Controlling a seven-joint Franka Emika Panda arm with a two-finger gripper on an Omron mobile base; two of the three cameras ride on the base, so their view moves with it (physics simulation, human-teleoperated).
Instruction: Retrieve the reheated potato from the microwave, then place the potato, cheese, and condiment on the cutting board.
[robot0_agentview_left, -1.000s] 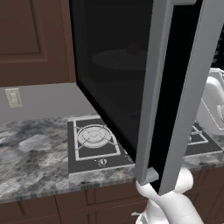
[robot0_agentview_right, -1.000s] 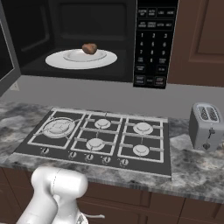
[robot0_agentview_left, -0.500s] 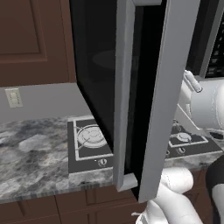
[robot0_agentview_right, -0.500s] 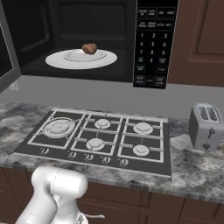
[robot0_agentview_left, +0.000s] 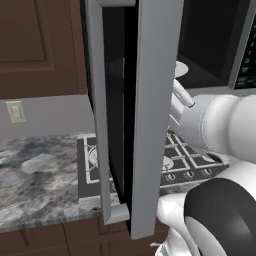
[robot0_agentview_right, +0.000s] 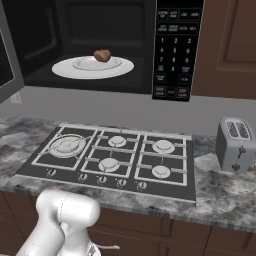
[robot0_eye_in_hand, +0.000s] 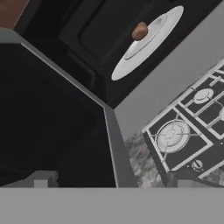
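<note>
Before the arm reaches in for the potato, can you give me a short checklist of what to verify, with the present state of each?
1. Microwave door is open: ok, it stands swung wide.
2. Potato is visible and on its plate: ok.
3. Path from the front into the cavity is free: ok in the right base view.
4. Claw is open and holds nothing: ok.
5. Claw is lined up with the potato: not ok, the door edge sits ahead of it and the potato is far off to one side.
6. Cutting board is ready: cannot tell.
</note>
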